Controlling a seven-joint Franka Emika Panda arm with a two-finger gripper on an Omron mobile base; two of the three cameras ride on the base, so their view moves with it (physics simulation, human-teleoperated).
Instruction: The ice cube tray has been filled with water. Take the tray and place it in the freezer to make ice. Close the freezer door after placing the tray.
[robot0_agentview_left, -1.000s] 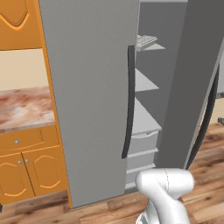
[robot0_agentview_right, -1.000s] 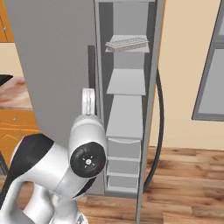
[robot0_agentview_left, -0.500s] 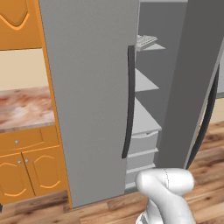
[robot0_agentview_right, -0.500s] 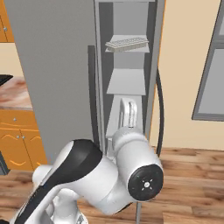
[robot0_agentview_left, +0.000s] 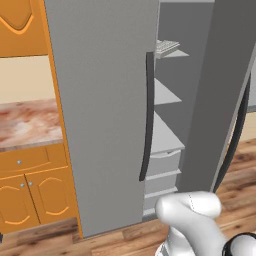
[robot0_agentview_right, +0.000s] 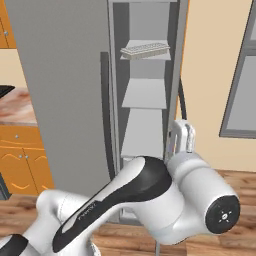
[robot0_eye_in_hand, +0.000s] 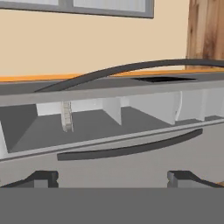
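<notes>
1. While the freezer door (robot0_agentview_right: 182, 60) stands open, the ice cube tray (robot0_agentview_right: 145, 50) already lies on the top shelf (robot0_agentview_right: 146, 58), near the upper centre of the right base view, its long axis running left to right across the shelf. It also shows in the upper right of the left base view (robot0_agentview_left: 166, 47).
2. Below the tray sit more grey shelves, then drawers (robot0_agentview_left: 162, 162) lower in the compartment.
3. To the left is the closed refrigerator door (robot0_agentview_left: 105, 110) with its long dark handle (robot0_agentview_left: 147, 115).
4. The gripper (robot0_agentview_right: 182, 137) is released, jaws wide, grasping nothing; it sits right of centre in the right base view, well below the tray.
5. The open door's dark handle (robot0_agentview_right: 182, 102) lies just above and beside the gripper, so the remaining step, judged from this, is pushing that door shut.
6. Orange cabinets (robot0_agentview_left: 30, 187) and a marbled counter (robot0_agentview_left: 27, 122) fill the left.
</notes>
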